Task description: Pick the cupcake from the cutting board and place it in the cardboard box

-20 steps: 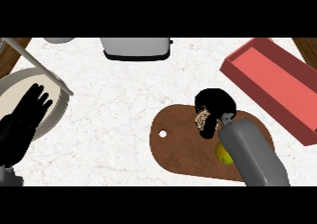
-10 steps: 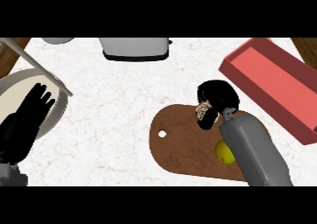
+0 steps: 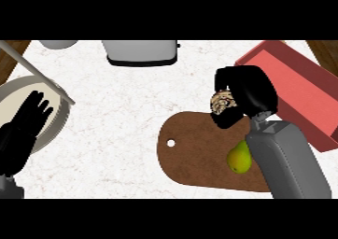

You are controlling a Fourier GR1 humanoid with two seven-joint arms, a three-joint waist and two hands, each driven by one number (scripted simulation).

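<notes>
- Right hand (image 3: 246, 93): fingers curled round the cupcake (image 3: 222, 101), held over the far edge of the cutting board (image 3: 199, 154), near the cardboard box (image 3: 303, 100).
- Left hand (image 3: 24, 128): released, fingers straight, at the left.

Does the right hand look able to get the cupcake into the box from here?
Probably yes. The right hand, curled round the cupcake, is beside the box, whose open top faces up, with nothing between them.
</notes>
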